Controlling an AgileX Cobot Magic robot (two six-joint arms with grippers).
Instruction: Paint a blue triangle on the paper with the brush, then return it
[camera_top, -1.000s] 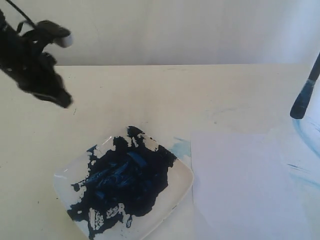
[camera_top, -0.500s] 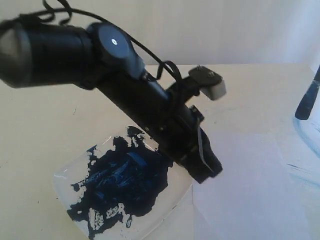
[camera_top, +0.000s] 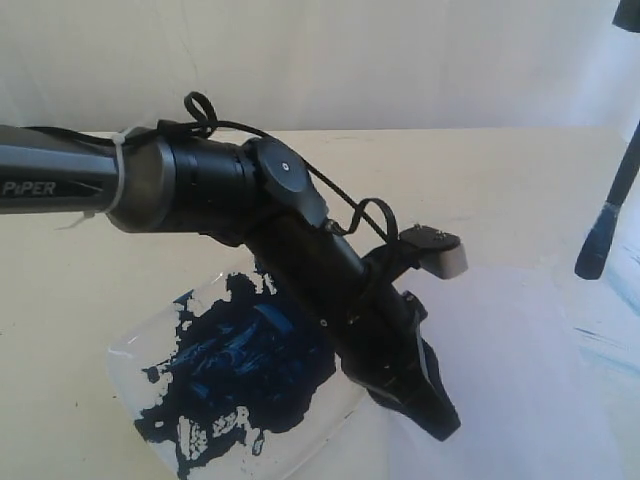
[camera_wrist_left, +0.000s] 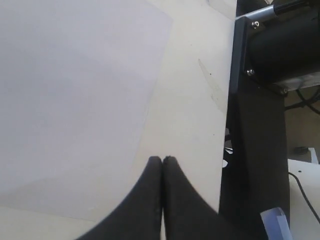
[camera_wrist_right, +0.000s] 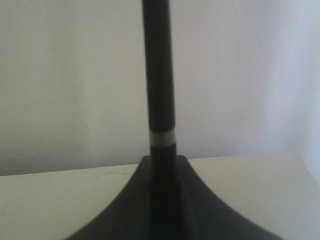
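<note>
Compared with a second back: had the left arm up at the far left then, clear of everything. Now seeing it swung across the paint dish (camera_top: 125, 355), with the left hand (camera_top: 438, 425) down at the near-left edge of the paper (camera_top: 520, 350). Confirmed in the left wrist view: fingertips pressed together, gripping nothing, sitting right where the sheet meets the bare worktop (camera_wrist_left: 190, 100). Can't tell whether actually touching. Reads as a move to pin the sheet before any stroke.

Seeing almost no change on the other side. Found the brush (camera_top: 612, 205) at the far right of the exterior view both then and now, hanging above the worktop, well apart from the dish. Seeing the right hand (camera_wrist_right: 163, 160) clamped tight on the handle, silver band just past the fingertips.

Spotted no blue triangle on the sheet, only faint light-blue smears (camera_top: 603, 342) near its right side. Judging painting not started. Expecting next: bring the tip over once the paper is held. Worth watching for sheet slip if the pin is weak.
</note>
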